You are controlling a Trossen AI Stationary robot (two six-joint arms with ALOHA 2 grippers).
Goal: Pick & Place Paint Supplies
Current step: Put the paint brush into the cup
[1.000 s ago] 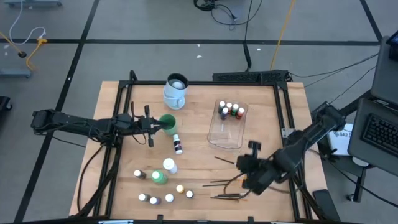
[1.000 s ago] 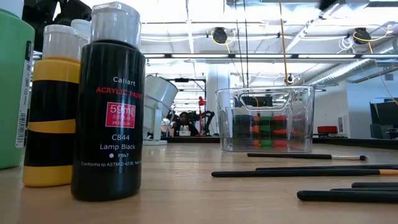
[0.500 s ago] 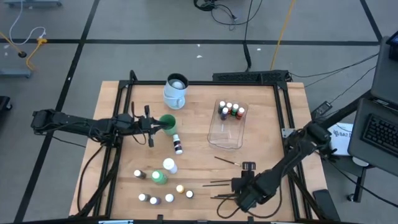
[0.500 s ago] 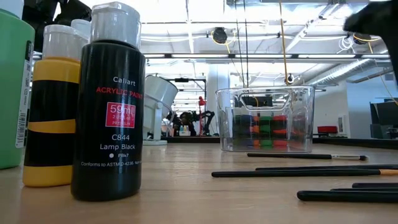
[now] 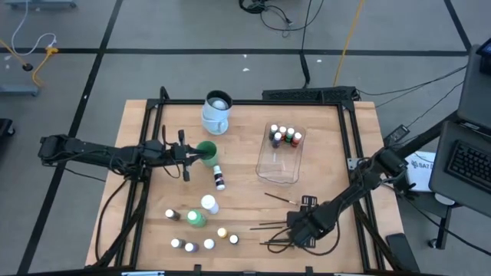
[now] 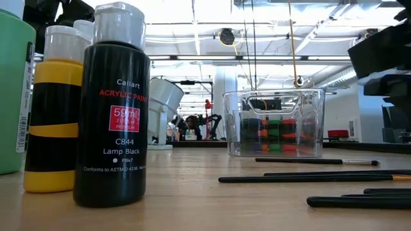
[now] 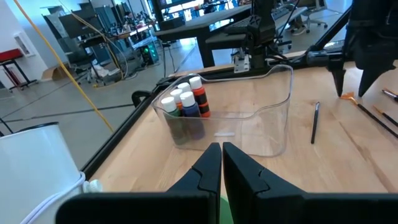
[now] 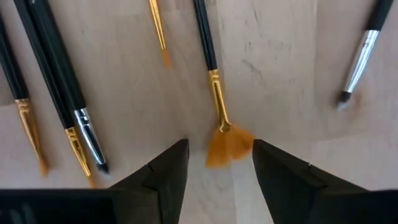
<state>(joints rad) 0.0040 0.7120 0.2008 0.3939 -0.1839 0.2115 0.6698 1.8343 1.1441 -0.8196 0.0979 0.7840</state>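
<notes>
above fan brush [image 8: 227, 134] — right claw [image 8: 217, 168], fingers apart

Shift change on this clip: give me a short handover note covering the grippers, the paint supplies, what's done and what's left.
Right gripper: open, low over the fan brush among the brushes at the table's front right.
Left gripper: shut, empty, by the green cup.
Done: a few small bottles stand in the clear tub.
Left: all brushes, the small bottles at front left, the green bottle, the bottle lying mid-table.
</notes>
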